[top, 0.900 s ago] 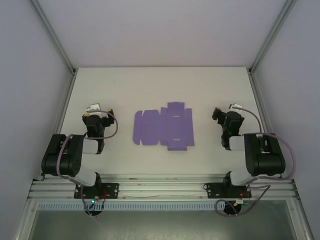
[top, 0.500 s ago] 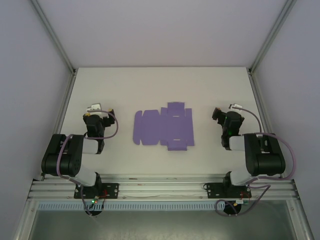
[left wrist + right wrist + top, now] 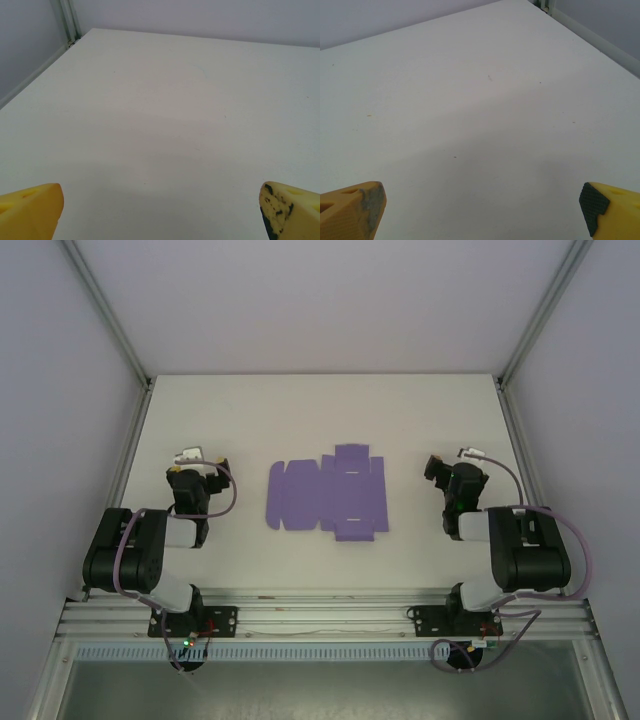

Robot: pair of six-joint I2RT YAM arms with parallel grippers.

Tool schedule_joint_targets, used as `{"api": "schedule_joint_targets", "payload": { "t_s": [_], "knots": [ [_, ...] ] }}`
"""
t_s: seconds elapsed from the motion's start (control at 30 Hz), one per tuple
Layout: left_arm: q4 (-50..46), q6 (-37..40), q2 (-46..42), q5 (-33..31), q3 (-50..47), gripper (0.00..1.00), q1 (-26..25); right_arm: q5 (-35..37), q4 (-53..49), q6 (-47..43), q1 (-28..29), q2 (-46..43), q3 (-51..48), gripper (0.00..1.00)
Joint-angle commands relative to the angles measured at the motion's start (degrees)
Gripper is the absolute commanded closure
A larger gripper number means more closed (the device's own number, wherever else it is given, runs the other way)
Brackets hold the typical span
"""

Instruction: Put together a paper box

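The paper box [image 3: 326, 496] lies flat in the middle of the white table as an unfolded purple die-cut sheet with flaps. My left gripper [image 3: 190, 472] rests folded back to the sheet's left, well apart from it. In the left wrist view its yellow fingertips [image 3: 31, 210] stand wide apart, open over bare table, with the gripper [image 3: 161, 212] holding nothing. My right gripper [image 3: 443, 472] sits to the sheet's right, also apart from it. Bare table lies between its yellow fingertips [image 3: 352, 210] in the right wrist view, the gripper [image 3: 482, 212] open and empty.
The white table [image 3: 320, 420] is walled by pale panels and metal frame posts [image 3: 105, 310] at the back corners. A metal rail [image 3: 320, 618] carrying both arm bases runs along the near edge.
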Motion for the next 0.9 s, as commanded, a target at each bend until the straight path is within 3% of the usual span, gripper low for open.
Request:
{"api": "schedule_joint_targets", "payload": {
  "t_s": [0.0, 0.1, 0.23, 0.47, 0.63, 0.73, 0.87],
  "knots": [
    [0.41, 0.85, -0.48, 0.32, 1.28, 0.0, -0.52, 1.05, 0.45, 0.97, -0.25, -1.47, 1.02, 0.0],
    [-8.92, -0.05, -5.07, -0.99, 4.27, 0.0, -0.5, 1.27, -6.05, 0.96, -0.3, -5.94, 2.73, 0.0],
    [-24.53, -3.33, -11.13, -2.29, 10.02, 0.0, -0.56, 2.39, -22.12, 3.9, -0.05, -12.8, 8.57, 0.0],
    [-43.42, -15.9, -14.93, 6.5, 19.43, 0.0, -2.3, -1.98, -40.58, 12.44, 4.8, -19.38, 17.52, 0.0],
    [-49.0, -23.66, -13.94, 16.71, 22.25, 0.0, -5.71, -12.15, -51.93, 17.84, 13.09, -13.66, 26.09, 0.17],
    [-52.35, -26.82, -12.03, 20.58, 23.33, 0.0, -7.67, -14.09, -59.1, 18.25, 19.87, -6.3, 31.96, 0.36],
    [-57.44, -27.75, -8.27, 24.52, 25.06, 0.0, -9.4, -15.84, -65.95, 21.26, 23.61, 2.74, 37.37, 0.57]
  ]
}}
